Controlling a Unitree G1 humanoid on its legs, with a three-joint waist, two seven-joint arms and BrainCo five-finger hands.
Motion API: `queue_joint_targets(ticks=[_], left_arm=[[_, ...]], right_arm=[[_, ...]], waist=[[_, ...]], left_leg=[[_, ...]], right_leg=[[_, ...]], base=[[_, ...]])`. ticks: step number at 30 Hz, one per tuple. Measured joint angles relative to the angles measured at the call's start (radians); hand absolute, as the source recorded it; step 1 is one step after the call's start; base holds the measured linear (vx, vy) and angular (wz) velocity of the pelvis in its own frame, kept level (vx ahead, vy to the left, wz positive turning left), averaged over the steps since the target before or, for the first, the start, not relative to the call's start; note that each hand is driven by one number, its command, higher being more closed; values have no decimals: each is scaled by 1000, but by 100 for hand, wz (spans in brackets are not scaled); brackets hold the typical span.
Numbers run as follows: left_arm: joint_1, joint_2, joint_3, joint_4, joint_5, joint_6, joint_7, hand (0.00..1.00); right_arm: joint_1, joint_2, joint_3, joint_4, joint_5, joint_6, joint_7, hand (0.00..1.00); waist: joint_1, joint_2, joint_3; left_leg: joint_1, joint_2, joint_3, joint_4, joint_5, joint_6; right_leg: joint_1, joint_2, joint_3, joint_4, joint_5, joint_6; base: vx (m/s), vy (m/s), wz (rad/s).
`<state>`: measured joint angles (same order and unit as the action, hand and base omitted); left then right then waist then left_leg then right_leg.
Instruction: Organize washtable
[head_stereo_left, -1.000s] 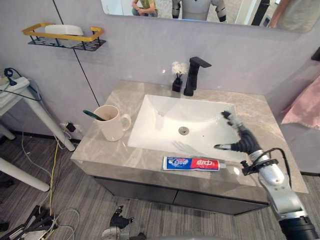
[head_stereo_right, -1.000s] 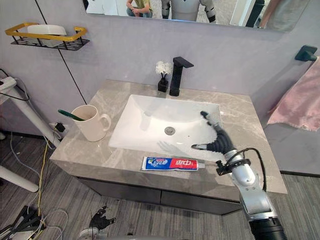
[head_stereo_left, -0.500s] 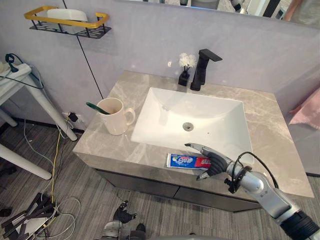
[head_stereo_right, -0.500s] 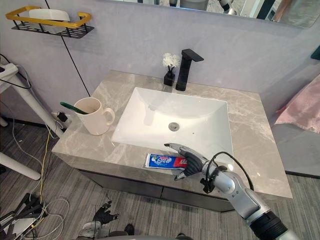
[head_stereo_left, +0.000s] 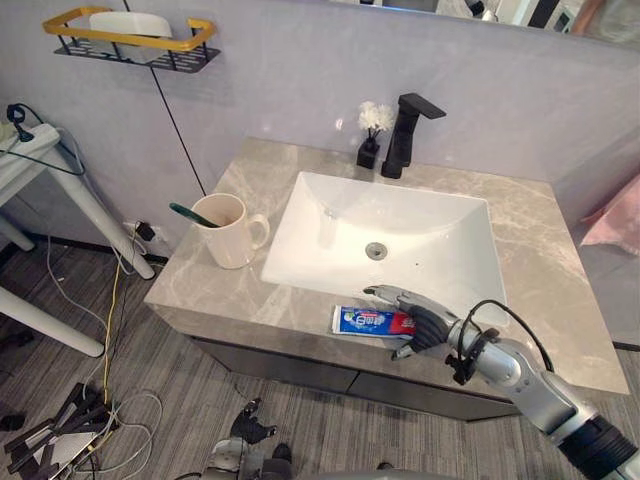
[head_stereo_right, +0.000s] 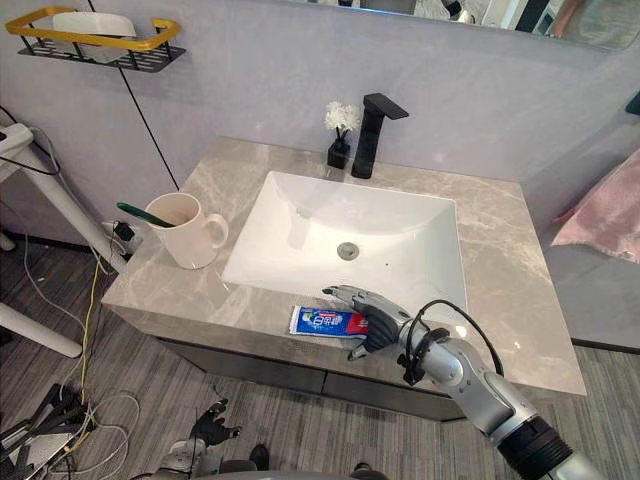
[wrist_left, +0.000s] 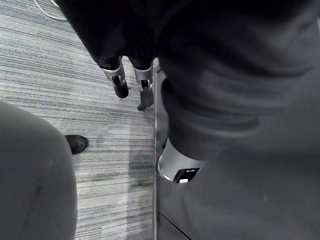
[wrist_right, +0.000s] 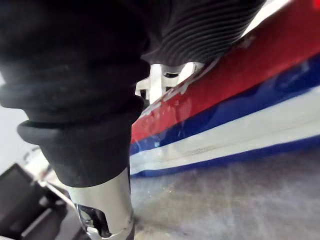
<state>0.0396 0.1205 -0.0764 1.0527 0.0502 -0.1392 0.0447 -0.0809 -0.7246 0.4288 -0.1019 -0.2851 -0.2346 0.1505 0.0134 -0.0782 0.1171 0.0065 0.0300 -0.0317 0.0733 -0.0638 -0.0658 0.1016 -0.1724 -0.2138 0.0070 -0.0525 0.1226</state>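
Grey marble tabletop (head_stereo_left: 560, 300) with a big white sink (head_stereo_left: 400, 220) sunk in the middle, so there's honestly not much flat room. The widest bare patches are the ends, left and right of the basin. A cream mug (head_stereo_left: 228, 235) sits at the left end with a green toothbrush (head_stereo_left: 190, 213) in it, well apart from everything else.

The toothpaste (head_stereo_left: 365, 321) lies flat on the narrow strip between the sink lip and the front edge, long axis parallel to that edge. The right hand (head_stereo_left: 425, 325) is on its right end, fingers loosely spread on the sink side and thumb on the edge side. It's straddling the tube rather than clamped on it, as far as I can tell. Little slack either way: basin behind, drop-off in front.

The left hand (wrist_left: 120, 80) hangs low by the floor, fingers relaxed, so the right is far nearer.
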Motion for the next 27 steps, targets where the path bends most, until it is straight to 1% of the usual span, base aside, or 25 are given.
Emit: queue_joint_targets(ticks=[10,15,24,25,27], left_arm=[[0,0,0,0,0,0,-1,0],[-4,0,0,-1,0,-2,-2,0],[-4,2,0,-1,0,-1,-2,0],[-4,2,0,-1,0,-1,-2,0],[-4,2,0,-1,0,-2,-2,0]], right_arm=[[0,40,-96,-3,2,0,-39,0],[1,52,-119,-4,1,0,-41,0],[11,52,-117,-3,-105,2,-41,0],[11,52,-117,-3,-109,2,-41,100],[11,52,-117,-3,-116,1,-41,100]], waist=[[-2,-1,2],[-5,-1,14],[-5,-1,15],[-5,-2,15],[-5,-3,15]], left_leg=[[-1,0,1,1,0,0],[-1,0,1,1,0,0],[0,0,2,1,0,0],[0,0,2,1,0,0],[0,0,2,1,0,0]], right_leg=[[0,0,1,-2,3,0],[0,0,1,-2,3,0],[0,0,2,-1,3,0],[0,0,2,-1,3,0],[0,0,2,-1,3,0]], base=[[0,0,0],[0,0,0],[0,0,0],[0,0,0],[0,0,0]])
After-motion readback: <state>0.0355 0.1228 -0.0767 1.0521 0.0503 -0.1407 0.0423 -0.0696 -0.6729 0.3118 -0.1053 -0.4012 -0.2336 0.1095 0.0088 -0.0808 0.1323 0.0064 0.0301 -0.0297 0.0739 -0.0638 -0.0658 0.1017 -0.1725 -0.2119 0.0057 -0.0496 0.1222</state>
